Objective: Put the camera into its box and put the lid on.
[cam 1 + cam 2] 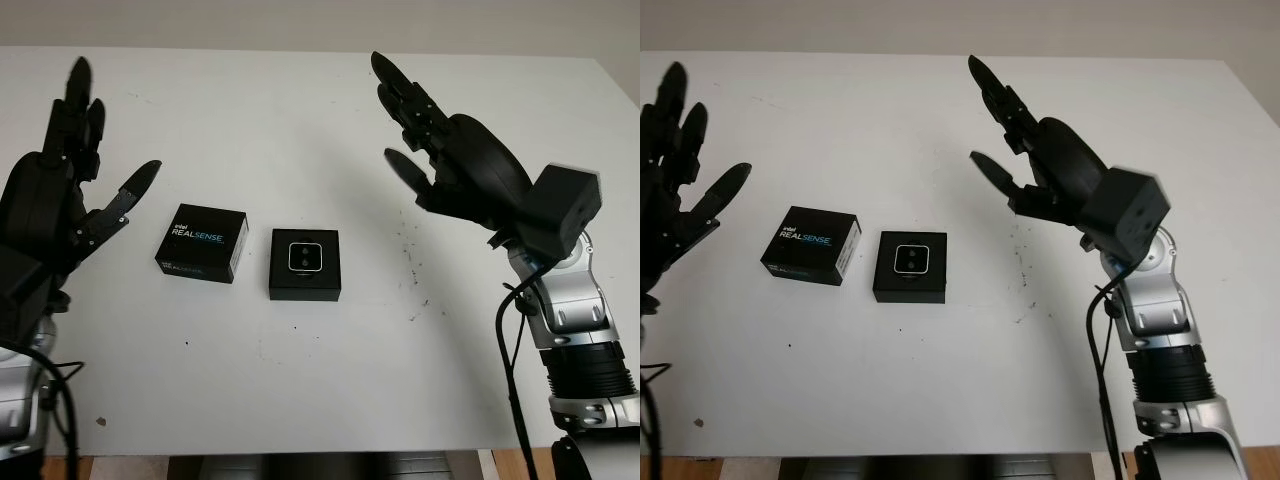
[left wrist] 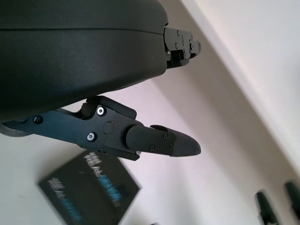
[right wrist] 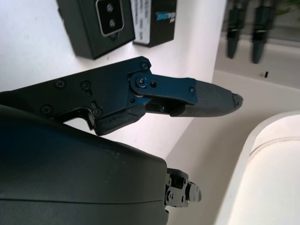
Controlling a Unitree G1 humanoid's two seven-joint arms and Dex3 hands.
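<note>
**Spotter:** What worries you from where you sit?

**Operator:** The camera (image 1: 304, 257) already sits in its box (image 1: 304, 285), face up, so I judge the lid (image 1: 202, 243) is what's left. It's the black one with the white lettering, lying flat on the tabletop (image 1: 300, 380) just beside the box, on my left. My worry is the pick: a low, flat lid gives fingers little edge to catch. If I come down off-centre I'll likely push it along the tabletop, maybe into the box, and knock that askew.

**Spotter:** And the placing?

**Operator:** Same story. If the lid goes down tilted or turned against the box, it'll jam on one rim instead of seating. Pressing then could shove the box away, since nothing steadies it.

**Spotter:** Where are your hands relative to all this?

**Operator:** My left hand (image 1: 60, 190) is open and holding nothing, raised over the tabletop's left part; the lid lies near it, to its right and lower. My right hand (image 1: 450, 165) is open too, empty, raised over the right part. The box is well apart from it, to its left and nearer me.

**Spotter:** So the left takes the lid?

**Operator:** That's my read. The right could brace the box.
</note>
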